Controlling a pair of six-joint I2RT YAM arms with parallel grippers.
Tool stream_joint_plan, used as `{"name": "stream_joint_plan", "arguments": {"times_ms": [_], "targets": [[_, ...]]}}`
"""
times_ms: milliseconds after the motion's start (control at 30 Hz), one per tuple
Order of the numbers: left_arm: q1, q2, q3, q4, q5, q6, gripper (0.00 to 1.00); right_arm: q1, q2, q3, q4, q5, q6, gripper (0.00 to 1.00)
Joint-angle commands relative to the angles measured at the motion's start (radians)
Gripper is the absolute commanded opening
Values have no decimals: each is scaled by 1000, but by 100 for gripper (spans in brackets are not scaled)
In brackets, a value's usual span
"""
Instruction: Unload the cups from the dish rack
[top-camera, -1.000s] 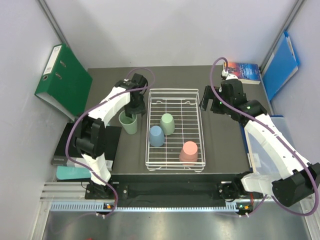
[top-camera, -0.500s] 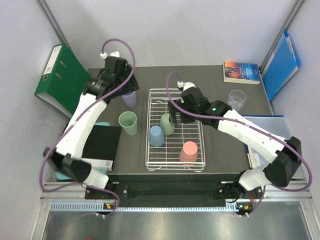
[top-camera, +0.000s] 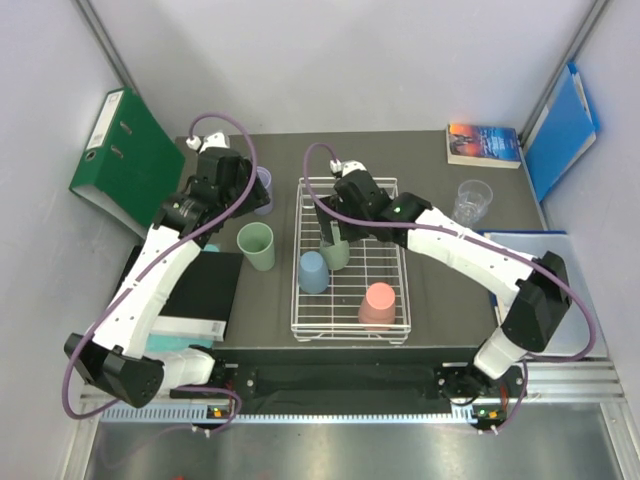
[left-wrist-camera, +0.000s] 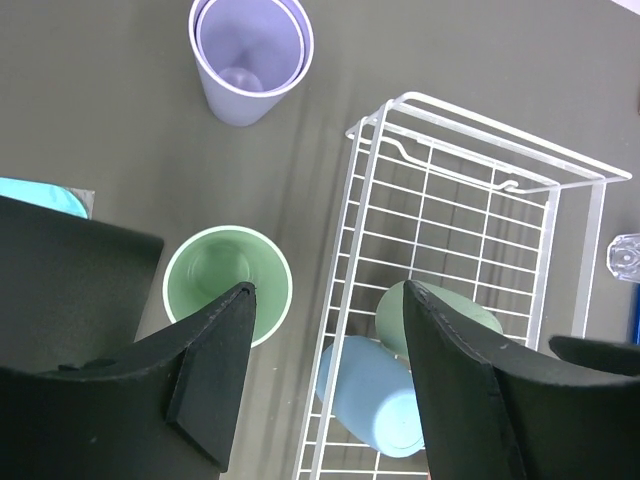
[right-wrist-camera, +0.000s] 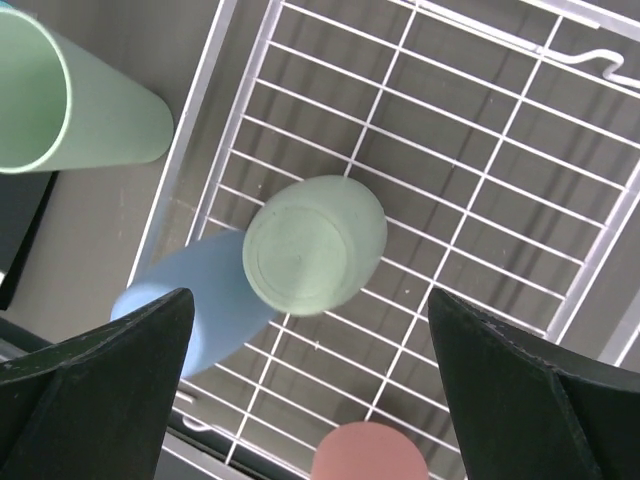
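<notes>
The white wire dish rack (top-camera: 400, 262) holds three upturned cups: a mint green cup (top-camera: 337, 256), a light blue cup (top-camera: 312, 272) and a salmon pink cup (top-camera: 377, 303). My right gripper (top-camera: 335, 224) hangs open above the green cup (right-wrist-camera: 315, 243), clear of it; the blue cup (right-wrist-camera: 195, 300) and the pink cup (right-wrist-camera: 370, 452) lie lower in that view. My left gripper (left-wrist-camera: 330, 290) is open and empty above the table, left of the rack. Left of the rack an upright green cup (left-wrist-camera: 227, 283) and a lilac cup (left-wrist-camera: 250, 55) stand on the table.
A clear glass (top-camera: 473, 198) stands right of the rack. A book (top-camera: 484, 144) lies at the back right, a blue folder (top-camera: 560, 130) against the right wall. A green binder (top-camera: 128, 160) and a black box (top-camera: 200, 290) sit at the left.
My right arm swung from the table's back right to above the rack, leaving a clear glass standing there. My left gripper left the upright green cup; a lilac cup now stands behind it.
</notes>
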Motion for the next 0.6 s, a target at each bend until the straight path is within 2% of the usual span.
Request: {"name": "stream_joint_plan", "arguments": {"times_ms": [0,167,233,267,333,367,467,567], "targets": [[-5,-46,-11,70,-3,4,66,17,56,65,44,9,-17,100],[-5,-48,-37,82,9,3,66,15,130,58,61,-13,-17,98],[-5,-49,-41,82,12,1,65,15,153,53,68,-13,-18,89],[-5,-51,-46,84,12,3,65,15,157,47,73,-13,-18,69],[-5,-55,-52,87,11,1,65,15,154,39,87,-13,-17,47],[-5,-57,-58,90,9,0,65,15,151,32,93,-11,-14,32],[-5,-58,-67,93,8,-3,65,15,138,33,88,1,-18,0],[-5,-58,-71,101,8,-7,64,15,107,41,75,13,-26,0]]}}
